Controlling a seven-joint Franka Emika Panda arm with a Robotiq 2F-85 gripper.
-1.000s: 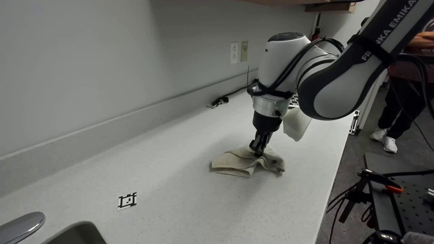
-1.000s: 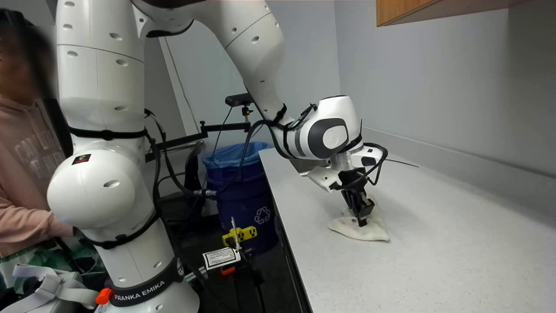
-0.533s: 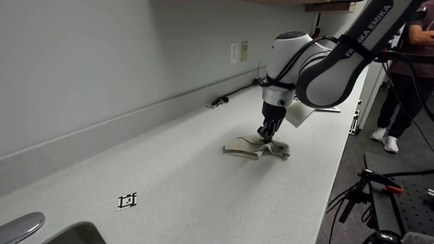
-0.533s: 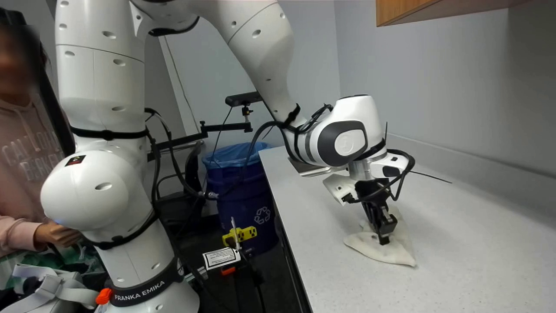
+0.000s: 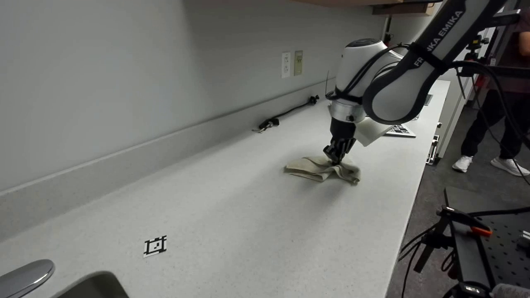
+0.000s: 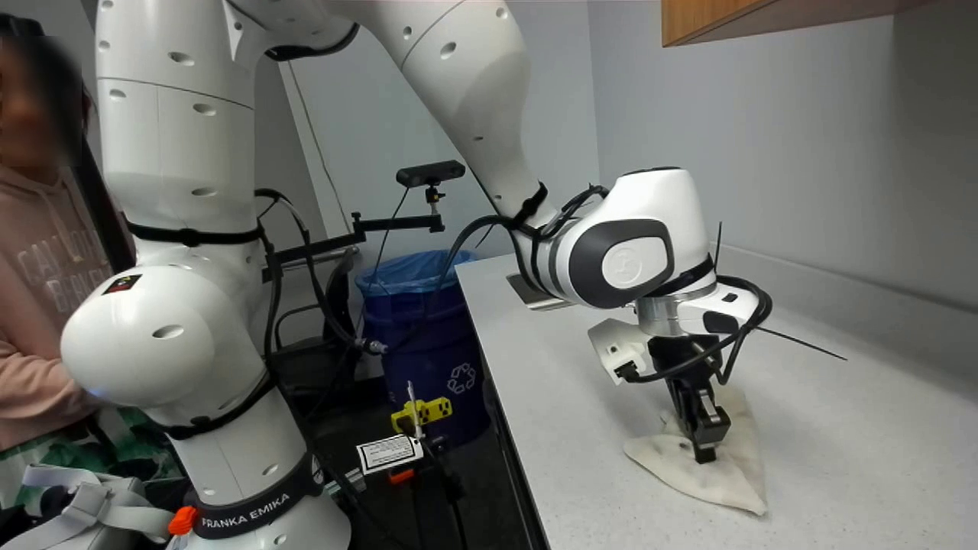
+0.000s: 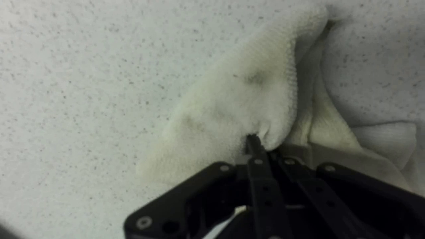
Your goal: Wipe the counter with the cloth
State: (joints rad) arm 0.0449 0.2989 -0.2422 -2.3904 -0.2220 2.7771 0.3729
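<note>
Wrist view shows us, from left to right, the speckled countertop (image 7: 73, 109) at nine o'clock, the cream terry cloth (image 7: 229, 103) slanting from eight o'clock up toward one and marked with grey smudges (image 7: 257, 78), and the black Robotiq gripper (image 7: 264, 147) at five o'clock. Its fingers (image 7: 260, 172) are drawn together, and we see them pinching a fold of the cloth. In both exterior views the cloth lies rumpled on the countertop, spread around the tips of the tilted gripper. Taking the cloth as the centre of our dial, in an exterior view we find a metal faucet (image 5: 29, 276) between eight and nine, a dark sink basin (image 5: 97, 285) and a printed fiducial marker (image 5: 155, 246) toward eight, a white duplex outlet (image 5: 285, 64) at eleven, white shoes (image 5: 462, 164) at three and an orange-tipped clamp (image 5: 463, 220) between three and four. In an exterior view we have a person in a pink hoodie (image 6: 34, 321) at nine o'clock, the white Panda arm (image 6: 176, 328) arching from nine round toward eleven, a blue recycling bin (image 6: 428, 347) between nine and ten, and a wooden cabinet (image 6: 710, 21) at twelve.
</note>
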